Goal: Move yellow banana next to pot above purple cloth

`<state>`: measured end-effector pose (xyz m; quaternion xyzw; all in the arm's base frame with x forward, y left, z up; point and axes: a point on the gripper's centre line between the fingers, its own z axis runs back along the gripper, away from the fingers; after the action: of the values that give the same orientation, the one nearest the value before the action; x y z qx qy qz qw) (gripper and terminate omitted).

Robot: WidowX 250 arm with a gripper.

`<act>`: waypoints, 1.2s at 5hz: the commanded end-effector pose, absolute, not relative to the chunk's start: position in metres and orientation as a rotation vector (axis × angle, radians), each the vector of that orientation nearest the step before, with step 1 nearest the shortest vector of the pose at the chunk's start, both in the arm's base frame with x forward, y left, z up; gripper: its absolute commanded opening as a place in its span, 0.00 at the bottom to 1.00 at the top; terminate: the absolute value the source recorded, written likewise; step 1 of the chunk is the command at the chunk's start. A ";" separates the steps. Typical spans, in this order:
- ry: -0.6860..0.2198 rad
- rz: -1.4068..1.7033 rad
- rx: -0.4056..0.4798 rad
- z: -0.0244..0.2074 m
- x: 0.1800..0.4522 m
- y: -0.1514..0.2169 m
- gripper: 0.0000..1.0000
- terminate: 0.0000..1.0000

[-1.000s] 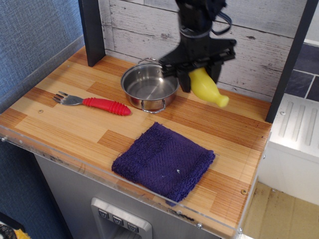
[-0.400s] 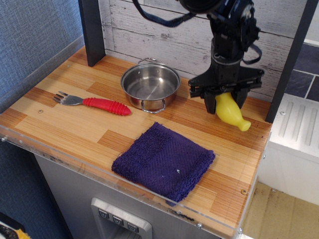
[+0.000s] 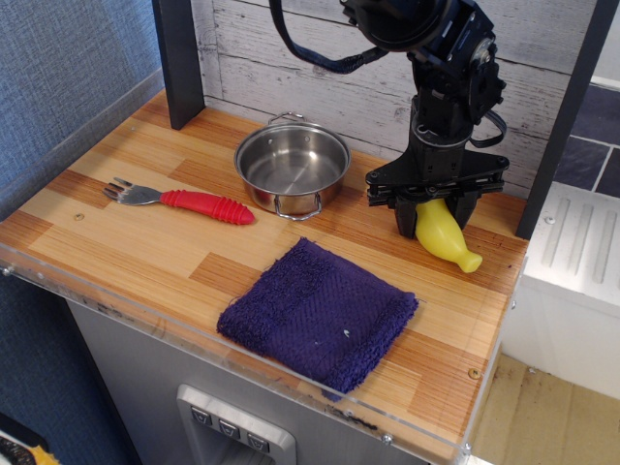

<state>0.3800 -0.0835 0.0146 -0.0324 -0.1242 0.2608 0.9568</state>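
Note:
The yellow banana (image 3: 446, 238) lies at the right side of the wooden counter, its stub end pointing right and forward, its fat end between my gripper's fingers. My gripper (image 3: 433, 211) is shut on the banana, low at the counter. The shiny steel pot (image 3: 292, 168) stands to the left of the banana, a hand's width away. The purple cloth (image 3: 320, 314) lies near the front edge, below the pot and the banana.
A fork with a red handle (image 3: 184, 201) lies left of the pot. A dark post (image 3: 178, 60) stands at the back left and another (image 3: 566, 121) at the right edge. A white plank wall (image 3: 320, 53) runs behind the counter.
My gripper carried the banana from just right of the pot farther right, then lowered it to the counter. The pot, cloth and fork have not moved.

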 end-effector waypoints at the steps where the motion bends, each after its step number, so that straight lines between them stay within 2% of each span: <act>1: -0.274 0.553 -0.051 0.030 0.366 -0.086 1.00 0.00; 4: -0.305 0.569 -0.035 0.038 0.359 -0.083 1.00 0.00; 5: -0.355 0.527 -0.026 0.064 0.363 -0.085 1.00 0.00; 6: -0.398 0.542 -0.054 0.097 0.367 -0.084 1.00 0.00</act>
<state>0.3794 -0.0839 0.0746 -0.0093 -0.1669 0.2665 0.9492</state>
